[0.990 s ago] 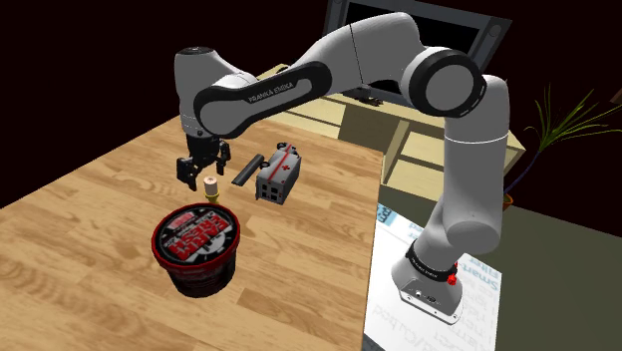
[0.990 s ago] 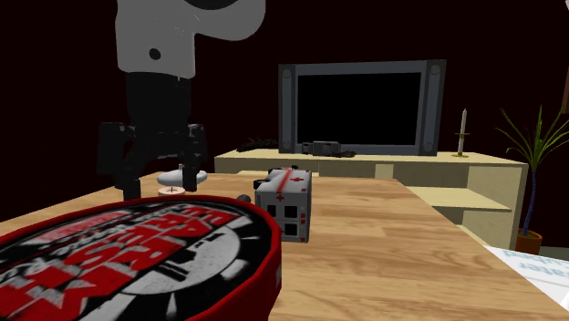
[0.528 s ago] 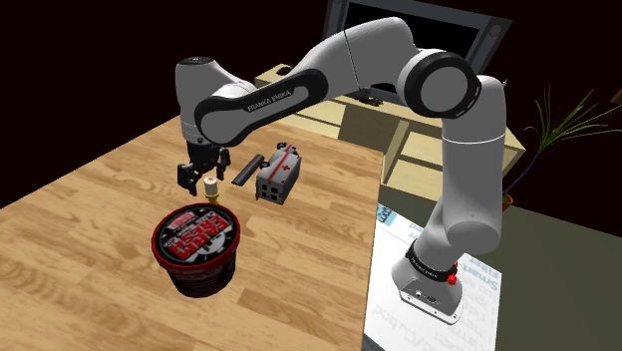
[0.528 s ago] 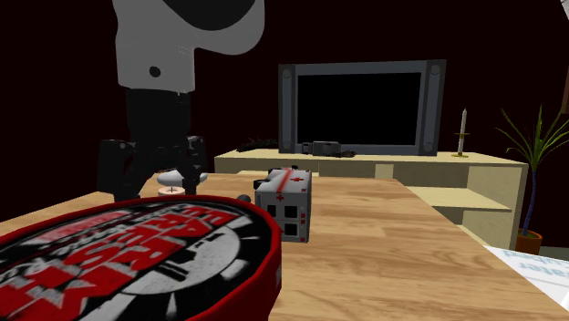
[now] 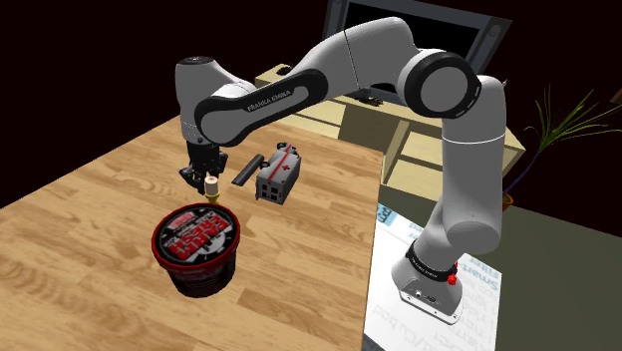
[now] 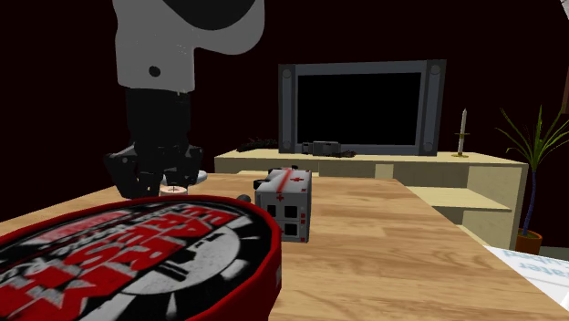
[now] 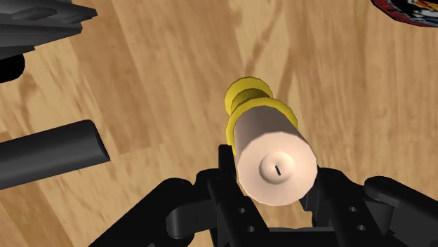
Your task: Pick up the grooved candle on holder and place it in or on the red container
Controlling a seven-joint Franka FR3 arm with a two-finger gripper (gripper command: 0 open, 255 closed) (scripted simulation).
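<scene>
Found the candle (image 7: 270,158) upright on the wooden table (image 5: 80,219), near the red container (image 5: 197,261). Saw the gripper (image 7: 271,184) closed on its pale body, above the yellow holder (image 7: 247,95). Judged it light, stiff, maybe slippery, so best clasped at mid-body. Noted a printed red-and-black top on the container; could not see inside.

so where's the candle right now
The candle is clasped between the fingers; in the shoulder view, just beyond the red container, left of the grey box.
</scene>
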